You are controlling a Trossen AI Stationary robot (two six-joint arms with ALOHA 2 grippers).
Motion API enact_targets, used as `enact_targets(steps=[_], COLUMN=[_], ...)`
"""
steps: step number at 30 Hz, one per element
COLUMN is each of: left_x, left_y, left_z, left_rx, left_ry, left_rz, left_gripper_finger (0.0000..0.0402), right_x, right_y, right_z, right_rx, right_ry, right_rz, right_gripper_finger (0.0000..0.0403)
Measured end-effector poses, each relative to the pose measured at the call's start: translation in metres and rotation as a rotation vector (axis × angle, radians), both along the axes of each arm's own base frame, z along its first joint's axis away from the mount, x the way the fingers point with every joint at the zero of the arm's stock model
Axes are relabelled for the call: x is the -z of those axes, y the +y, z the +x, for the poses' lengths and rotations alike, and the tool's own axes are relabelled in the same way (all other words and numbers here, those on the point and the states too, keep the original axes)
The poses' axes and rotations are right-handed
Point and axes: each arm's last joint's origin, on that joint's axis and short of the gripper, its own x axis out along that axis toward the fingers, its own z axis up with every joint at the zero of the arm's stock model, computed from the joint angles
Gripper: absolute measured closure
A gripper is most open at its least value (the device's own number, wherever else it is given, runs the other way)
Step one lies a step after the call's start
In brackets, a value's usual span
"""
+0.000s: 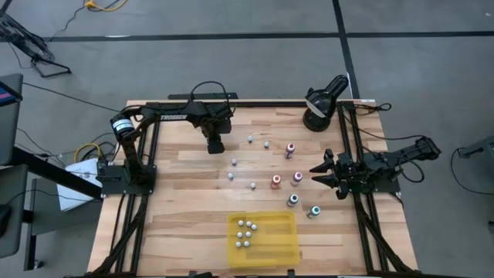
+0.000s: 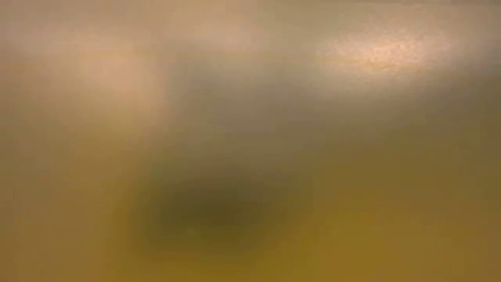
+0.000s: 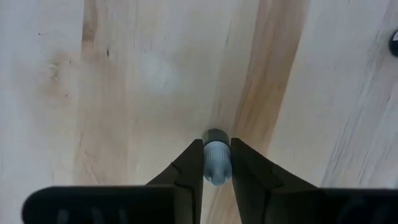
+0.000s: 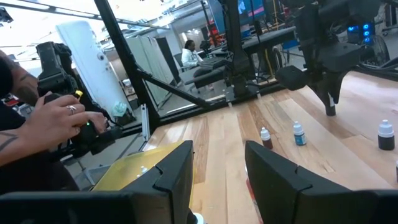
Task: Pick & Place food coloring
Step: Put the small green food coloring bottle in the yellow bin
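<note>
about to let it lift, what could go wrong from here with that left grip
The left gripper is shut on a white-capped bottle, pinching mainly the cap, so the bottle may swing or slip on lifting. The yellow tray lies across the table past several standing bottles; a low carry could topple one, such as the red-capped bottle.

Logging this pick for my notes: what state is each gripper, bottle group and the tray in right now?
left gripper: jaws shut on one white-capped bottle, low over the table.
right gripper: jaws partly open, empty, waiting at the table's right side.
loose bottles: upright on the table.
yellow tray: holds several white-capped bottles.
</note>
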Motion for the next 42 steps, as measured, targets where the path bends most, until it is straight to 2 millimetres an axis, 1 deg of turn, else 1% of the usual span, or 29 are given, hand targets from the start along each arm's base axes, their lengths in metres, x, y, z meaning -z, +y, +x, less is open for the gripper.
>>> enact_targets(steps=[5,10,14,19,25,29,33,42], left_x=[-0.01,-0.026,-0.039,-0.05,-0.064,-0.071,-0.074,-0.075], left_y=[0.0,-0.001,-0.003,-0.007,-0.015,-0.029,-0.048,-0.104], left_z=[-0.002,-0.008,-0.012,-0.019,-0.023,-0.02,-0.015,0.001], left_rx=[0.06,0.119,0.164,0.188,0.226,0.267,0.328,0.519], left_ry=[-0.023,-0.054,-0.113,-0.13,-0.152,-0.167,-0.162,-0.147], left_rz=[0.03,0.06,0.04,0.02,0.05,0.064,0.056,0.043], left_gripper_finger=[0.0347,0.0348,0.0344,0.0345,0.0344,0.0344,0.0344,0.0344], right_x=[0.0,0.0,0.0,0.0,0.0,0.0,0.0,0.0], right_y=[0.0,0.0,0.0,0.0,0.0,0.0,0.0,0.0], right_z=[0.0,0.0,0.0,0.0,0.0,0.0,0.0,0.0], right_rx=[0.0,0.0,0.0,0.0,0.0,0.0,0.0,0.0], right_ry=[0.0,-0.001,0.0,0.0,0.0,0.0,0.0,-0.001], right_rz=[0.0,0.0,0.0,0.0,0.0,0.0,0.0,0.0], right_gripper_finger=[0.0266,0.0264,0.0265,0.0266,0.0265,0.0266,0.0266,0.0264])
